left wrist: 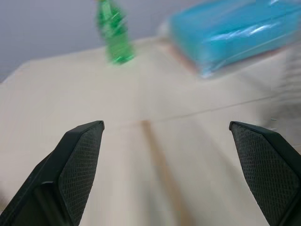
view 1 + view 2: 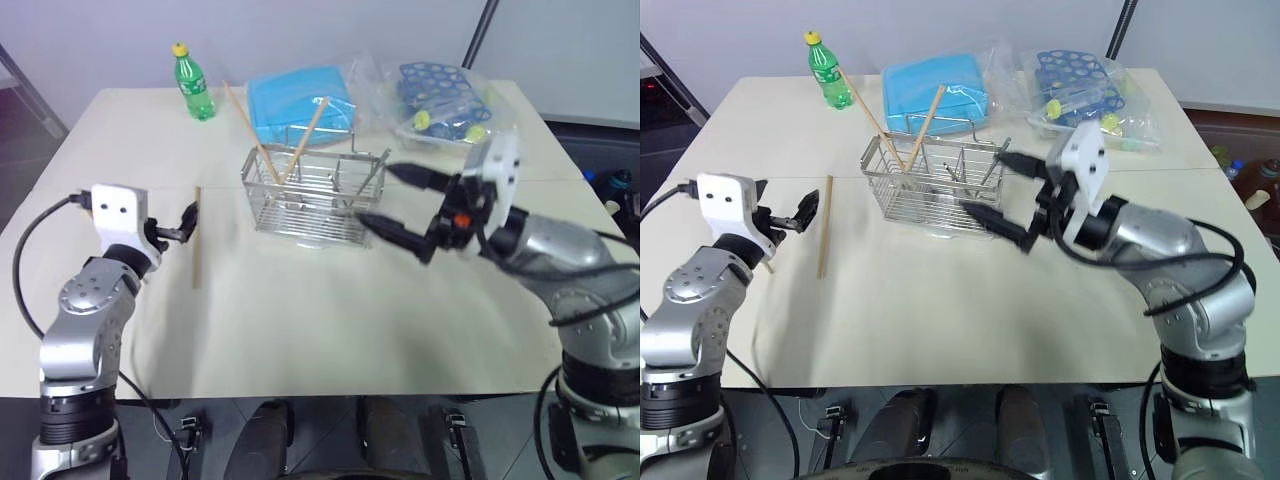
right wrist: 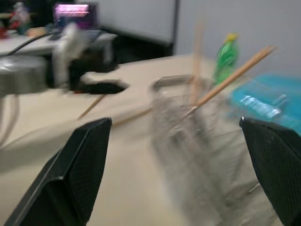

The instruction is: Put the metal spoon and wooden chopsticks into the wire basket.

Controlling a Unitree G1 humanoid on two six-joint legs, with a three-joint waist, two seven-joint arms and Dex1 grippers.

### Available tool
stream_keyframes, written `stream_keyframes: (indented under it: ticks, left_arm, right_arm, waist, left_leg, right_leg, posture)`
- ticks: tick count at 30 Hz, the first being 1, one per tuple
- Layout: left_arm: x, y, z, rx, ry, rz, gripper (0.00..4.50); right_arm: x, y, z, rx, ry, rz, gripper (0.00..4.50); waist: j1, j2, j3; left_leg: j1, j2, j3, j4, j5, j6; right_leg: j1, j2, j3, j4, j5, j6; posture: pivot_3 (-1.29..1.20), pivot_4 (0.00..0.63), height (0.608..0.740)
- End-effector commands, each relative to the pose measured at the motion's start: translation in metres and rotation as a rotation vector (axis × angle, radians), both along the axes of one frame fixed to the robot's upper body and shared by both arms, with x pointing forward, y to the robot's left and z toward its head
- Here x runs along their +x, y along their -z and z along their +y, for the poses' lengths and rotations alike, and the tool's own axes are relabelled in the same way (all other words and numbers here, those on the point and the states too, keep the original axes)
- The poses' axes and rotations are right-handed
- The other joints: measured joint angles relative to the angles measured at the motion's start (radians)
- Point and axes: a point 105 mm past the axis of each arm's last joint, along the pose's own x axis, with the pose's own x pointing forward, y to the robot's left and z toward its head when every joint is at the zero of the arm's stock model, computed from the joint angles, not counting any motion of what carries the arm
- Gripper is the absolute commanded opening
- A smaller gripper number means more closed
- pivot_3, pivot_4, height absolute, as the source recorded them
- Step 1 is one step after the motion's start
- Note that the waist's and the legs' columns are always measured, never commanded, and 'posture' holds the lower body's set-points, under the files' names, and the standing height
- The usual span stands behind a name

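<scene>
The wire basket (image 2: 315, 200) stands mid-table. Two wooden chopsticks (image 2: 250, 130) lean upright in its left compartment, crossing near the rim. The metal spoon's thin handle (image 2: 377, 168) slants out of the basket's right end. Another chopstick (image 2: 197, 250) lies flat on the table left of the basket. My left gripper (image 2: 182, 226) hovers open just left of that chopstick's far half; in the left wrist view the blurred stick (image 1: 160, 165) lies between the fingers (image 1: 77, 160). My right gripper (image 2: 376, 194) is open and empty, level by the basket's right front corner.
A green bottle (image 2: 193, 85) stands at the back left. A blue plastic box (image 2: 300, 100) lies just behind the basket, and a plastic bag with a blue rack (image 2: 440, 100) at the back right. Bare tabletop (image 2: 330, 320) stretches in front of the basket.
</scene>
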Motion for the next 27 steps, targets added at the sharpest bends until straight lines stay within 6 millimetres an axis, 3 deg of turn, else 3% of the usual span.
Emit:
stream_keyframes:
  ticks: [1, 5, 12, 19, 27]
  left_arm:
    - [0.002, -0.012, -0.008, 0.007, -0.05, -0.063, 4.5]
    - [0.005, -0.005, -0.005, 0.031, -0.169, -0.025, 4.5]
    - [0.013, 0.01, -0.022, 0.037, -0.2, 0.053, 4.5]
    - [0.028, 0.01, -0.03, 0.04, -0.229, 0.093, 4.5]
    - [0.038, 0.019, -0.016, -0.039, -0.331, 0.216, 4.5]
  right_arm:
    - [-0.02, -0.004, 0.0, -0.012, -0.065, -0.049, 4.46]
    - [-0.03, 0.011, -0.003, -0.066, -0.1, -0.053, 4.46]
    - [-0.037, 0.037, -0.014, -0.158, -0.117, -0.074, 4.46]
    - [-0.034, 0.041, -0.016, -0.174, -0.112, -0.092, 4.46]
    - [-0.032, 0.043, -0.018, -0.178, -0.093, -0.093, 4.46]
  waist:
    - [0.0, -0.001, 0.0]
    - [-0.001, -0.002, 0.0]
    - [0.001, -0.003, 0.0]
    - [0.002, -0.004, 0.0]
    - [0.0, -0.004, 0.001]
  left_leg:
    - [0.0, 0.0, 0.0, 0.0, 0.0, 0.0]
    - [0.0, 0.0, 0.0, 0.001, 0.0, 0.0]
    - [0.0, 0.0, 0.0, 0.001, 0.0, 0.0]
    - [0.0, 0.0, 0.0, 0.001, 0.0, 0.0]
    - [0.0, 0.0, 0.0, 0.001, 0.0, 0.0]
  right_leg:
    - [0.0, 0.0, 0.0, 0.0, 0.0, 0.0]
    - [0.0, 0.0, 0.0, 0.0, 0.0, 0.0]
    - [0.001, 0.0, 0.0, -0.001, 0.0, 0.001]
    - [0.001, 0.0, -0.001, 0.0, 0.0, 0.001]
    - [0.001, 0.0, -0.001, 0.0, 0.0, 0.001]
  posture:
    - [0.0, 0.15, 0.74]
    - [0.0, 0.15, 0.74]
    - [0.0, 0.15, 0.74]
    - [0.0, 0.15, 0.74]
    - [0.0, 0.15, 0.74]
